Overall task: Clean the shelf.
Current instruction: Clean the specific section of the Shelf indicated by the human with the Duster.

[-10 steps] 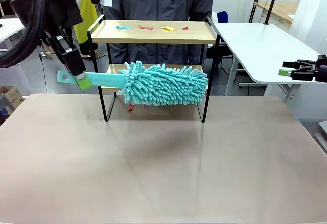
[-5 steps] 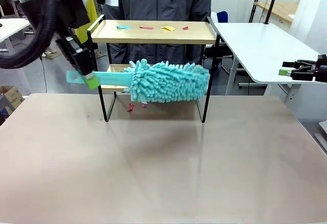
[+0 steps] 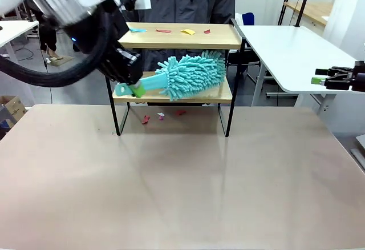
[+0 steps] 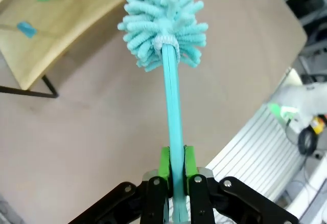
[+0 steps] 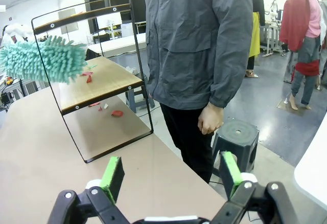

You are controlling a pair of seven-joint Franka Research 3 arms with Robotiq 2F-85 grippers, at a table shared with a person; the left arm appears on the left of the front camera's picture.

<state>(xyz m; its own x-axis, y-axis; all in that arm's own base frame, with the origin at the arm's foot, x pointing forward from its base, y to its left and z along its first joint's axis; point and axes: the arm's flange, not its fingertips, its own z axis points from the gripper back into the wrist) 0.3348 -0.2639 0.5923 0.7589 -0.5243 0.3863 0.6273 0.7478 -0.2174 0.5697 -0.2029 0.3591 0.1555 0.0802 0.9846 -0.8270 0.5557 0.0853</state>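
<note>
The two-tier shelf (image 3: 171,36) is standing at twelve o'clock on the beige tabletop (image 3: 182,181), with a person standing just behind it and small coloured paper scraps (image 3: 187,32) lying on its top board. The left pincer (image 3: 132,89), at ten o'clock, is pinching the handle of a fluffy teal duster (image 3: 191,74), whose head is reaching between the two boards, over the lower one. The right pincer (image 3: 322,79) is hanging at three o'clock, beyond the tabletop's edge, its fingers spread wide and gripping nothing.

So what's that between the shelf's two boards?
A fluffy teal duster, its handle held in the left gripper, poking in above the lower board; the front view shows it.
</note>
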